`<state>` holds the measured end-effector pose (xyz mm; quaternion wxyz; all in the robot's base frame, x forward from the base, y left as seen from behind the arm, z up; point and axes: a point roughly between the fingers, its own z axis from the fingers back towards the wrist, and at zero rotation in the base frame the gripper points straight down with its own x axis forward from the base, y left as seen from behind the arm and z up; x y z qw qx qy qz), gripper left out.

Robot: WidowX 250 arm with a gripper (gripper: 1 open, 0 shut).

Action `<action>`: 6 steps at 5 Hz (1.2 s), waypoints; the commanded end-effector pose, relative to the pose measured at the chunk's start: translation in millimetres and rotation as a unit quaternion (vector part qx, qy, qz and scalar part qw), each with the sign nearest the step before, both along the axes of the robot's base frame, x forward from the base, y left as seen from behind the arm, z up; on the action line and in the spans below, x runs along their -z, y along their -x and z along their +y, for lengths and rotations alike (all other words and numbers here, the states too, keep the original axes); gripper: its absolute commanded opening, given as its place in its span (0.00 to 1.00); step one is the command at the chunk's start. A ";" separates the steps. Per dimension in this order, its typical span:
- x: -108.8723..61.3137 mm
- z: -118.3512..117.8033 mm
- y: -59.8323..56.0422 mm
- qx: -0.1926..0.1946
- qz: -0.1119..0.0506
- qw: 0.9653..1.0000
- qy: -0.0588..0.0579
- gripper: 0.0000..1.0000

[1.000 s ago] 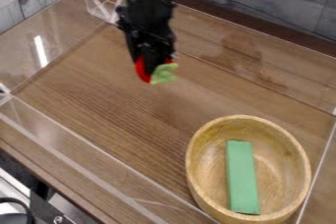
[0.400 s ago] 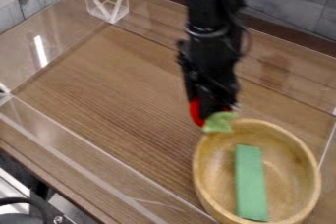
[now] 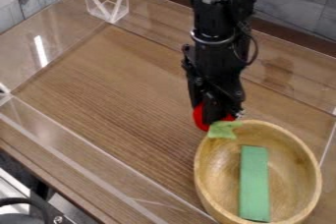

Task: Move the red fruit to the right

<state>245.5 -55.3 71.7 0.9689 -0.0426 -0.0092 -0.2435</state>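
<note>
- The black robot gripper [image 3: 214, 113] points straight down, its fingers pinching the small red toy fruit with a light green leafy cap [image 3: 211, 120].
- The fruit hangs just at the far-left rim of the round wooden bowl [image 3: 207, 169].
- A flat green rectangular block [image 3: 252, 181] lies inside the bowl.
- All sit on a brown wooden table [image 3: 105, 81].

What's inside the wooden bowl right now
A flat green block lies inside the wooden bowl. The red fruit, held in the gripper, sits at the bowl's rim, not inside it.
</note>
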 end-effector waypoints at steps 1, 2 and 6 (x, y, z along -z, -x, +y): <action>-4.2 -9.3 4.5 0.010 0.008 1.000 0.006 0.00; -6.6 -9.8 6.3 0.006 0.013 1.000 0.006 0.00; -19.3 -10.3 8.6 -0.006 0.026 1.000 0.005 0.00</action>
